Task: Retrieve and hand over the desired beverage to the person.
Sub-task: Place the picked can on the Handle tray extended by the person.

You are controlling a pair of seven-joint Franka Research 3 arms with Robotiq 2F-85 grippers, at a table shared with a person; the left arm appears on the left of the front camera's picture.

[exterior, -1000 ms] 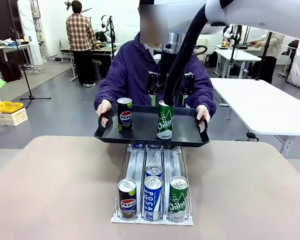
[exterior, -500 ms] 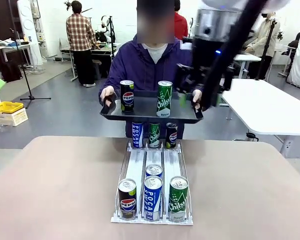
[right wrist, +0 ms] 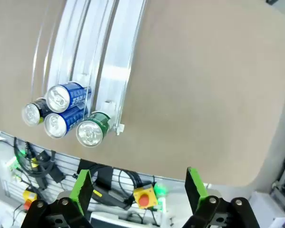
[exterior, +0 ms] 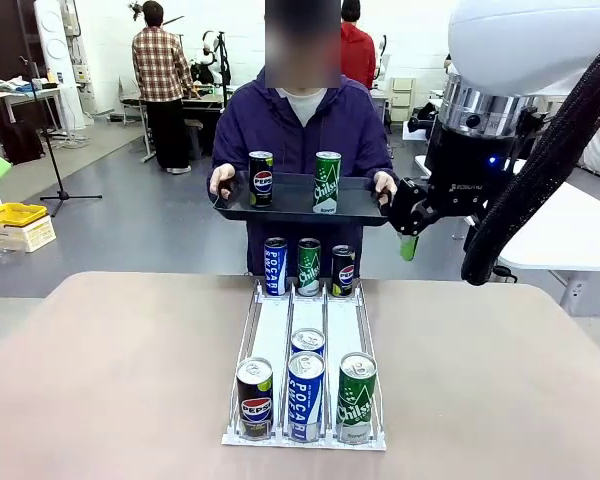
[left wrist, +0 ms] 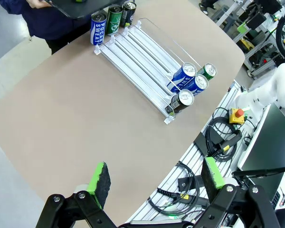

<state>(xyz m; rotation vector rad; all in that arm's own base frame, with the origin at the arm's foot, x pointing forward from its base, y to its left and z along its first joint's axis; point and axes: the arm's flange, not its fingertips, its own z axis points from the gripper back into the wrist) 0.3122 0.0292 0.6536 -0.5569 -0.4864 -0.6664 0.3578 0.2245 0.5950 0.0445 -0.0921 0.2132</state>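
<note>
Fingers on both the right gripper (right wrist: 138,190) and the left gripper (left wrist: 154,183) are spread wide, holding nothing. The green Chilsung can (exterior: 327,182) stands upright on the black tray (exterior: 292,207) the person (exterior: 302,125) holds, beside a Pepsi can (exterior: 261,178), off to the right gripper's left. Looks pretty much delivered; it's a tall slim can.

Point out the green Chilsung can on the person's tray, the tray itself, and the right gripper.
Green Chilsung can (exterior: 327,182), front view, on its label.
Tray (exterior: 293,208), front view, on its front wall.
Right gripper (right wrist: 138,190), right wrist view, midway between its open fingertips.
</note>
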